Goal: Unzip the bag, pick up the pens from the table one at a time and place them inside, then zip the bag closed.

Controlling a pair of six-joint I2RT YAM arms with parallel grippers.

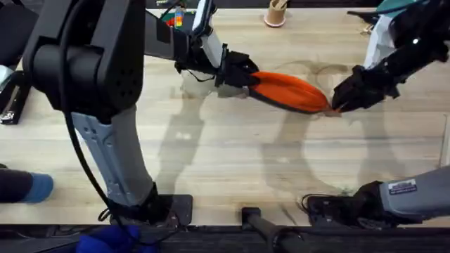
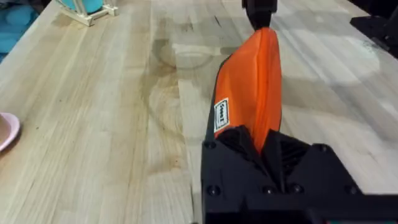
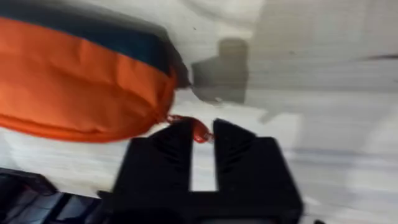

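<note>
The orange bag (image 1: pixel 288 90) lies stretched across the far middle of the table (image 1: pixel 225 161), held only at its left end. My left gripper (image 1: pixel 241 74) is shut on its left end; in the left wrist view the bag (image 2: pixel 252 93) runs away from the fingers (image 2: pixel 233 140), a small white label on its side. My right gripper (image 1: pixel 339 103) sits at the bag's right tip. The right wrist view shows a small red zipper pull (image 3: pixel 199 130) loose between the opening fingertips (image 3: pixel 233 134) beside the bag's orange end (image 3: pixel 81 87). The pens are out of view.
A small tan cup (image 1: pixel 275 14) stands at the far edge, with a colourful object (image 1: pixel 176 18) to its left. A teal item on a wooden stand (image 2: pixel 87 7) and a pink dish (image 2: pixel 6 130) show in the left wrist view. Bare planks stretch in front of the bag.
</note>
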